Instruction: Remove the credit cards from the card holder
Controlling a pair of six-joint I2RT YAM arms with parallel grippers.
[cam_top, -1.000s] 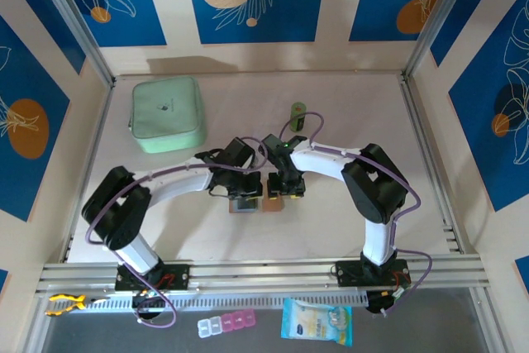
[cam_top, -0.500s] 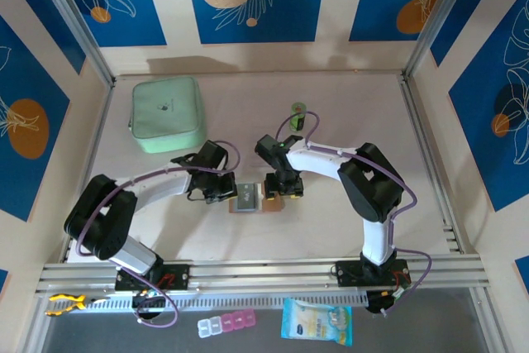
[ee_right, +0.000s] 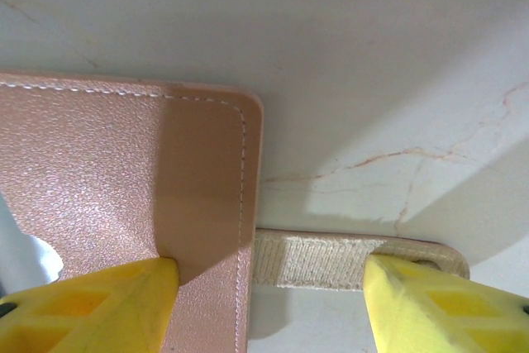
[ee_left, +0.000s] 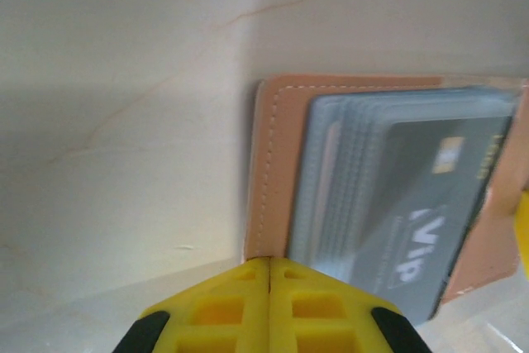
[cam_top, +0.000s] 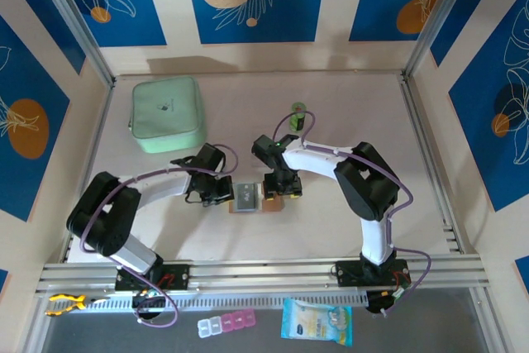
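From above, the card holder (cam_top: 260,199) lies spread open on the table (cam_top: 347,105), about midway between the left and right edges and somewhat nearer the near edge. The left gripper (cam_top: 219,191) is just beside its left half and the right gripper (cam_top: 281,190) is over its right half. In the left wrist view the yellow fingers (ee_left: 240,303) are pressed together with nothing between them, their tip at the holder's tan border. The credit cards (ee_left: 413,204) sit tucked in the grey-blue pockets, the top one dark with pale lettering, and how many lie beneath it cannot be told. In the right wrist view the fingers (ee_right: 91,303) are spread wide. One rests against the tan flap, the other stands apart over the end of a woven strap (ee_right: 331,258) that runs between them. By these views the opening is done but the extraction has not begun: every card has yet to be drawn out while the flap is kept down.
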